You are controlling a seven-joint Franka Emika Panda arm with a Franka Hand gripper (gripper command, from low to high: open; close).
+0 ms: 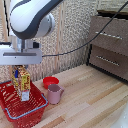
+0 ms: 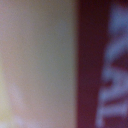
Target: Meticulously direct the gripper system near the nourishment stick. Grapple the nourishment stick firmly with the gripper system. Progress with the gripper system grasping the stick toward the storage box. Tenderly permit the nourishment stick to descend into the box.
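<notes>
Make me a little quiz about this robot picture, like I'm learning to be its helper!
1. True or false: the snack package lies flat on the table.
2. What stands nearest the pink mug? A) red bowl B) brown cabinet C) a blue plate
3. Fill in: the gripper holds the package upright over the red ______.

Key: 1 false, it hangs from the gripper. 2 A. 3 basket.
</notes>
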